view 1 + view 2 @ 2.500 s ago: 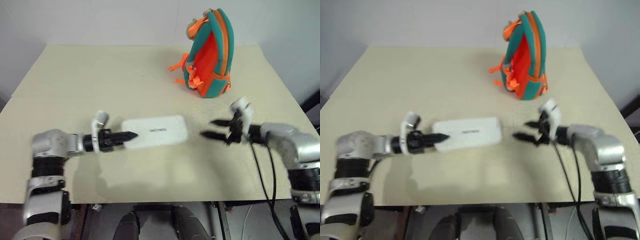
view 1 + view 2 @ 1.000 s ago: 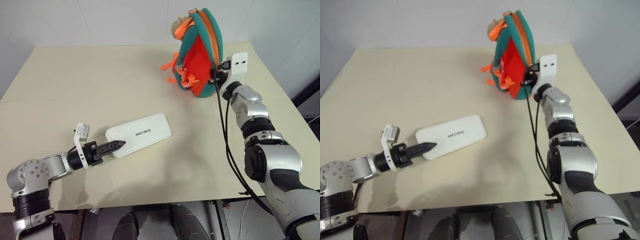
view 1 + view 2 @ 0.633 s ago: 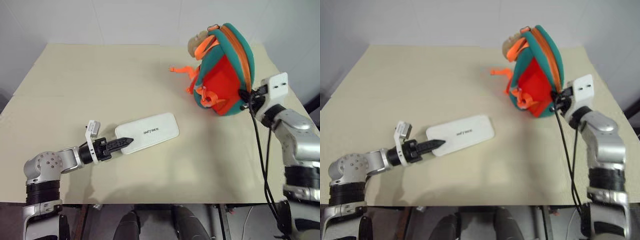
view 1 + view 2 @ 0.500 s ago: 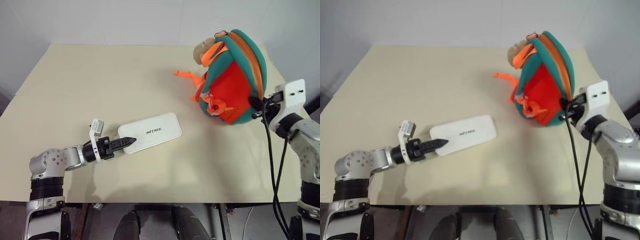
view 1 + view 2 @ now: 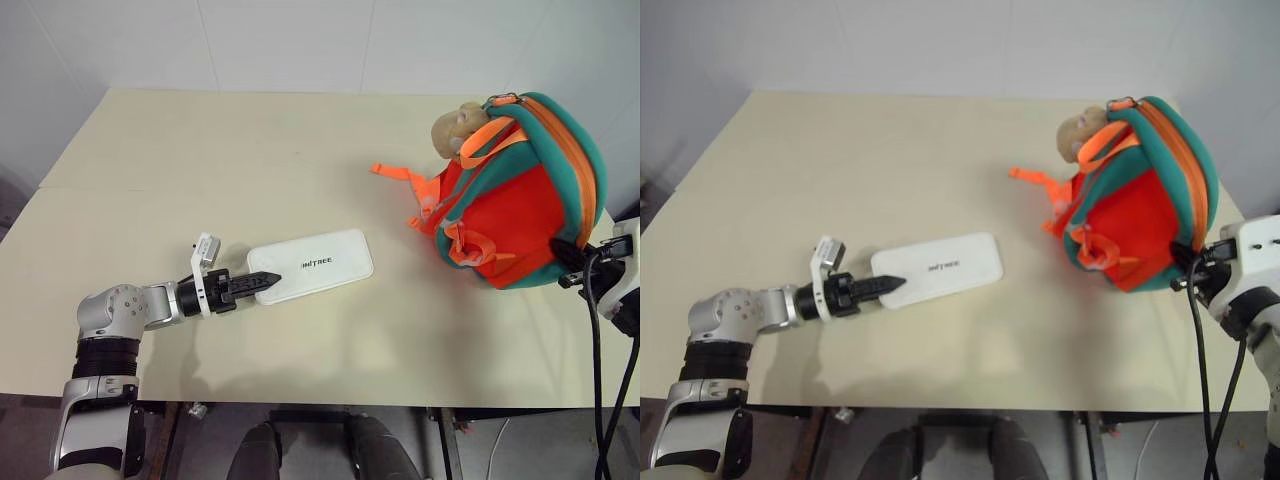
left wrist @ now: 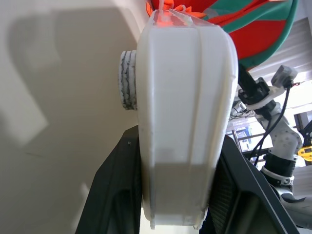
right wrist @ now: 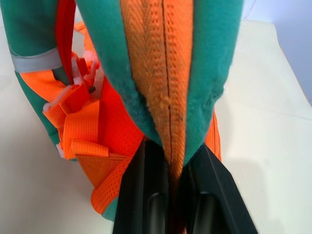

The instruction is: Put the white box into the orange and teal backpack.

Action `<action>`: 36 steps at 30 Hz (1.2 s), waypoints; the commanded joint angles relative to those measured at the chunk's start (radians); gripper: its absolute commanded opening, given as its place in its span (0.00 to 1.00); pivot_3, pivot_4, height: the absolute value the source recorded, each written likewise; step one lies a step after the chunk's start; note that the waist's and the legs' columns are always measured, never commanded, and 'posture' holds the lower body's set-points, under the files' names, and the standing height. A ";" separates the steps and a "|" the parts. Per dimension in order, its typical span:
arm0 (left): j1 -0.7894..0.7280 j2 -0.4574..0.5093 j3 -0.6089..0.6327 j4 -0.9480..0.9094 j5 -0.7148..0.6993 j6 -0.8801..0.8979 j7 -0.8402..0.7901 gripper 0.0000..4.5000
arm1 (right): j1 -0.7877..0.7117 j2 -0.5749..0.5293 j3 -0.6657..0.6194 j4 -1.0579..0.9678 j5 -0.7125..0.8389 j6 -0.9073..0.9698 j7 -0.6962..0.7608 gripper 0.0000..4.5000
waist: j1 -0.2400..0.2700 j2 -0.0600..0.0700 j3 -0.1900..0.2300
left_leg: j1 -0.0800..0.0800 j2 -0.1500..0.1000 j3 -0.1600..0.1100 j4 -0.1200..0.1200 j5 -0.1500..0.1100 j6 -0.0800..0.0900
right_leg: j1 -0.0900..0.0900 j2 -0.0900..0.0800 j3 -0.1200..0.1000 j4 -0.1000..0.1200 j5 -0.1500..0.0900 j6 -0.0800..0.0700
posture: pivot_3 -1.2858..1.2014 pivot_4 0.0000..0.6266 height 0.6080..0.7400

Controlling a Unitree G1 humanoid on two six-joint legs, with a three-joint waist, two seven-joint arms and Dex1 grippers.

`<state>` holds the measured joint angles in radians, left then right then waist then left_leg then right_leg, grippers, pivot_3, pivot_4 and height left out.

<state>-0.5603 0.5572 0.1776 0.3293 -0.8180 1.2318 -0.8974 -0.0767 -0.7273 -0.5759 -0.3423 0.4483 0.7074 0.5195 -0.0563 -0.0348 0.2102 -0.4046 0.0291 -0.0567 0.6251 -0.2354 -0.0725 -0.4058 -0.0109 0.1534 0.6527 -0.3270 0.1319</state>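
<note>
Overhead, the box (image 5: 311,265) reads "UNITREE" and is held above the tabletop (image 5: 200,150); the pack (image 5: 520,190) now stands tilted at the right edge, nearer than a second ago. Left wrist view: left hand (image 6: 178,214) clamped on the box end. Right wrist view: right hand (image 7: 170,195) pinches the pack's orange zipper band.

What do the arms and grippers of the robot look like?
Both arms have silver metal shells with black ribbed joints. The left gripper has two black pointed fingers and a small white block behind them. The right gripper has a white plate with two holes, and black cables.
</note>
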 commanded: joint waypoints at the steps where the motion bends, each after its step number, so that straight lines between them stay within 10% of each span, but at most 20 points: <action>1: 0.000 0.012 0.012 -0.033 -0.010 0.011 -0.012 0.30 | -0.029 0.000 0.036 0.059 -0.028 -0.040 -0.015 0.38 | -0.006 0.000 0.000 | 0.000 0.000 0.001 0.001 0.000 0.000 | 0.000 0.000 0.000 0.000 0.000 0.000 | 0.52 0.24 1.00; 9: 0.016 0.017 0.029 -0.038 -0.014 0.028 -0.011 0.30 | -0.047 -0.039 -0.047 -0.020 0.017 -0.009 -0.033 0.99 | -0.003 0.000 0.000 | 0.000 0.000 0.002 0.002 0.001 0.001 | 0.000 0.000 0.002 0.000 0.001 0.000 | 0.52 0.24 1.00; 20: -0.100 -0.021 -0.085 0.122 0.072 -0.054 -0.103 0.30 | 0.039 -0.098 -0.318 -0.236 0.219 0.191 -0.017 1.00 | 0.008 0.000 0.000 | -0.001 0.000 0.000 0.000 0.000 0.001 | 0.000 0.000 0.001 -0.002 0.001 0.001 | 0.52 0.24 1.00; 26: -0.140 -0.022 -0.133 0.187 0.122 -0.094 -0.171 0.30 | -0.040 -0.165 -0.425 -0.338 0.648 0.400 -0.089 1.00 | 0.000 0.000 0.000 | 0.000 0.000 0.001 -0.002 0.000 0.001 | 0.000 0.000 0.001 -0.001 0.001 0.000 | 0.52 0.24 1.00; 30: -0.122 -0.009 -0.125 0.174 0.131 -0.091 -0.181 0.30 | -0.038 -0.195 -0.348 -0.326 1.035 0.378 -0.263 1.00 | 0.000 -0.001 0.000 | 0.000 0.001 0.000 -0.002 0.000 0.001 | 0.000 0.001 0.001 -0.002 0.001 0.000 | 0.52 0.24 1.00; 36: -0.067 0.011 -0.073 0.103 0.108 -0.057 -0.150 0.30 | -0.069 -0.159 -0.060 -0.344 1.041 0.283 -0.415 1.00 | -0.004 -0.001 0.000 | -0.001 0.001 0.001 -0.005 0.000 0.002 | 0.000 0.000 0.001 -0.006 0.001 0.000 | 0.52 0.24 1.00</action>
<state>-0.6457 0.5450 0.0761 0.4655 -0.7029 1.1608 -1.0599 -0.1247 -0.8921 -0.6701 -0.6725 1.5087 1.0327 0.1331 -0.0600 -0.0358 0.2101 -0.4058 0.0305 -0.0558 0.6197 -0.2355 -0.0704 -0.4066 -0.0106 0.1549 0.6466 -0.3264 0.1321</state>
